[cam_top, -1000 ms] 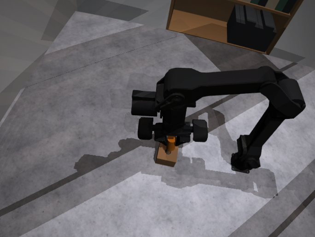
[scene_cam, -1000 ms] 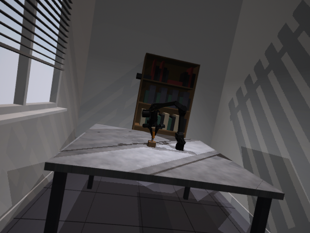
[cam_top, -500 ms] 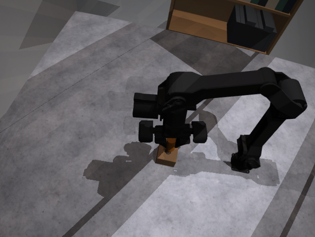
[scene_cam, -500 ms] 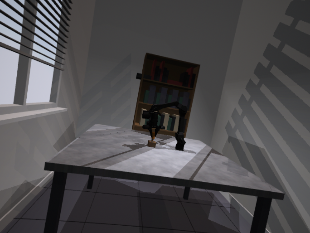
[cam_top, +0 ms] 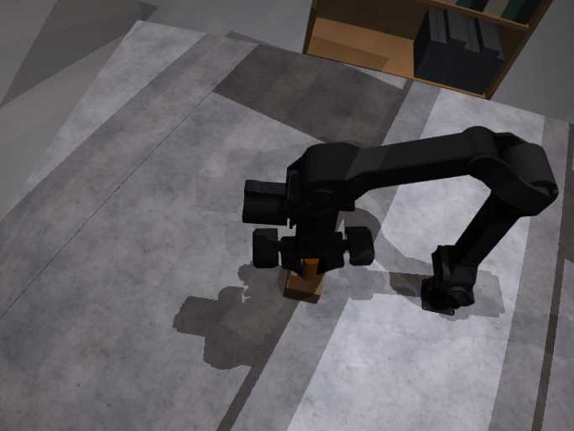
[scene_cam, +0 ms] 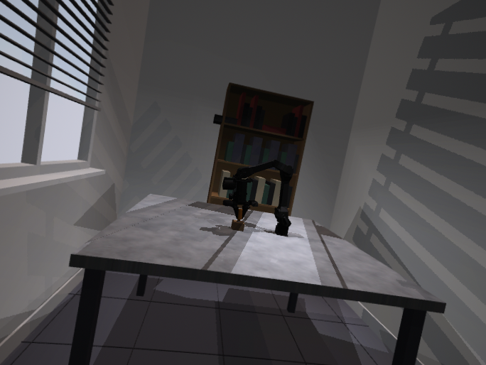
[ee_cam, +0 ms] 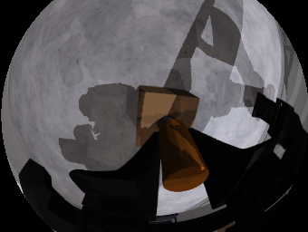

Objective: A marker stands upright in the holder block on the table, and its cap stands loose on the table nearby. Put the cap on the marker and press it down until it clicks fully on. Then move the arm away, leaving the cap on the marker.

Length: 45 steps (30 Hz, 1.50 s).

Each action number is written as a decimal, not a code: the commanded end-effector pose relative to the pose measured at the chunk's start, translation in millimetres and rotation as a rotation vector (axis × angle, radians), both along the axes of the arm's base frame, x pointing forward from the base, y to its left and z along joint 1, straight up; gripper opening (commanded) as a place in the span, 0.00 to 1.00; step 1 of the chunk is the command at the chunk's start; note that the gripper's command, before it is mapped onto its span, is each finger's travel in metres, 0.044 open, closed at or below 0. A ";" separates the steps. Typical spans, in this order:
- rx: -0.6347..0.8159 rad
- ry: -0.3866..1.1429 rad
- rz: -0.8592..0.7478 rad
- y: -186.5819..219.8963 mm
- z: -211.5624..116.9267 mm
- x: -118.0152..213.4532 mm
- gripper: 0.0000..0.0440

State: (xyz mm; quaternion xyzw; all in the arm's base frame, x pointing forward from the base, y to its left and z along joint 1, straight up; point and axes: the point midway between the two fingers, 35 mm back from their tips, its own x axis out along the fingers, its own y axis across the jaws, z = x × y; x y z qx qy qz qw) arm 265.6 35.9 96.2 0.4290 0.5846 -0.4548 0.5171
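Observation:
The orange cap [cam_top: 310, 268] [scene_cam: 239, 214] [ee_cam: 182, 156] is upright or nearly so over the holder block [cam_top: 302, 293] [scene_cam: 236, 225] [ee_cam: 154, 108], with its lower end close to the block's top. Only a thin dark grey bit of the marker [ee_cam: 167, 120] shows between cap and block in the wrist view; the rest of it is hidden in the cap and the block. My gripper [cam_top: 311, 265] [ee_cam: 173, 134] is shut on the cap, a finger on each side, low above the block. Whether the cap is fully seated cannot be told.
The block stands on the grey table [cam_top: 116, 259] [scene_cam: 165, 243]. The arm's base [cam_top: 447, 296] [scene_cam: 282, 228] stands to the right of the block. A bookcase [cam_top: 357, 49] [scene_cam: 217, 165] is behind the table. Shadows of the arm fall around the block.

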 end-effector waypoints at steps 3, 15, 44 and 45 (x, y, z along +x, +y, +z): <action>-0.021 0.018 0.041 -3.1 -11.1 -7.6 0.11; -0.037 -0.019 0.086 -6.5 -11.1 -6.0 0.15; -0.050 -0.058 0.186 -10.8 -10.3 -8.2 0.27; -0.050 -0.058 0.190 -10.9 -10.2 -8.5 0.28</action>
